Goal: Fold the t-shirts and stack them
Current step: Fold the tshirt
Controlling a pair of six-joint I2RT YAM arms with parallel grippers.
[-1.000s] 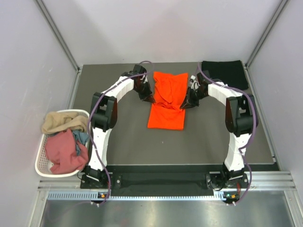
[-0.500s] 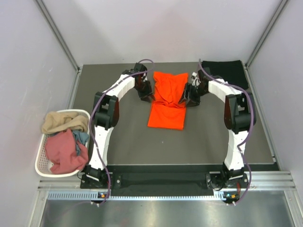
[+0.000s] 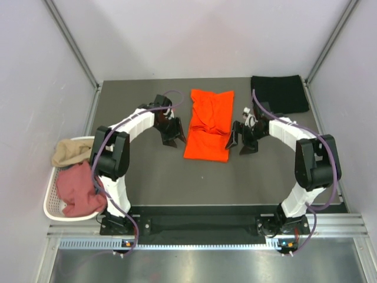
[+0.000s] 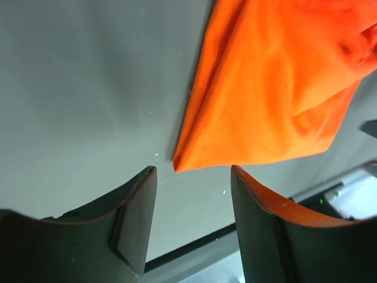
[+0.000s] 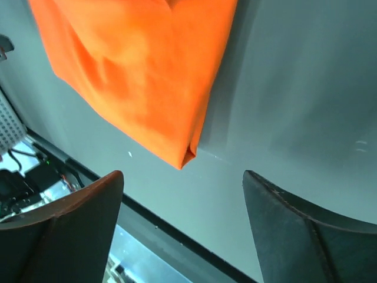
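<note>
The bright orange t-shirt (image 3: 209,124) lies on the dark table, its far half folded over and rumpled on top. My left gripper (image 3: 172,137) hangs just left of it, open and empty. In the left wrist view the shirt's near left corner (image 4: 277,88) lies just beyond the gripper (image 4: 193,177). My right gripper (image 3: 241,141) stands open and empty at the shirt's right edge. The right wrist view has the shirt's folded near right corner (image 5: 141,71) just ahead of that gripper (image 5: 182,180). A black t-shirt (image 3: 280,92) lies folded at the far right corner.
A white slotted basket (image 3: 53,206) sits off the table's left side. It holds a tan shirt (image 3: 73,150) and a dusty pink shirt (image 3: 79,188). Grey walls close in the table on three sides.
Both grippers have opened, let go of the orange shirt's folded-over layer and drawn back toward the near side. The shirt now lies loose on the table.
</note>
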